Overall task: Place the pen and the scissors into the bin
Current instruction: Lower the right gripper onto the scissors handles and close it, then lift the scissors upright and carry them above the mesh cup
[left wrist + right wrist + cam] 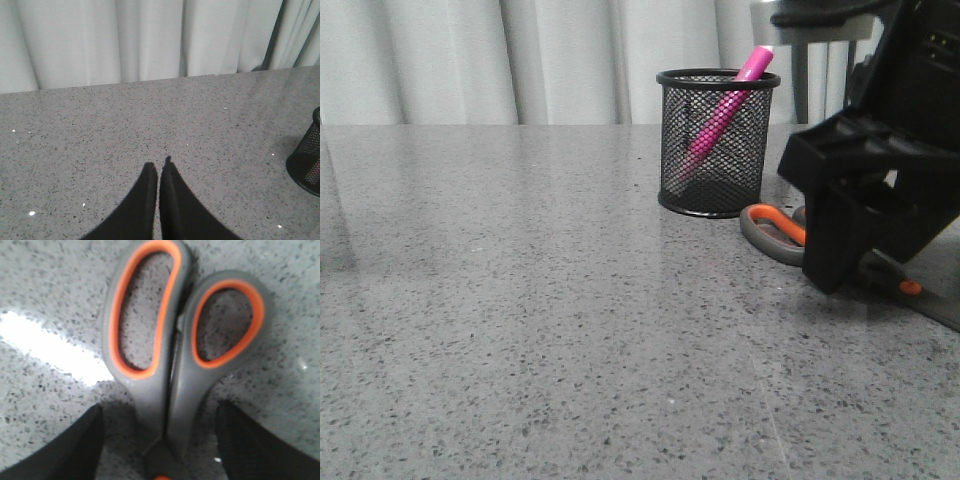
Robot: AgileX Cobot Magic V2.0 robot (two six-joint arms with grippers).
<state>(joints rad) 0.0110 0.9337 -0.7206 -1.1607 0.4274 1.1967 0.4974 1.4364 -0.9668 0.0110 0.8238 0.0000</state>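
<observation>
Hovering over bare worktop (75, 150), the left gripper (159, 172) is clenched and holds nothing. The pen (725, 108) leans in the bin (717, 142); the scissors (175, 350) lie flat beside it, right gripper (160, 435) spread around them.

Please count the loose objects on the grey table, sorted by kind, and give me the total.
Pens: 1, the bright-pink marker leaning inside the cup.
Scissors: 1, the grey-handled pair with orange-lined loops, flat on the table.
Cups: 1, the round black wire-mesh pen cup.
Total: 3
</observation>
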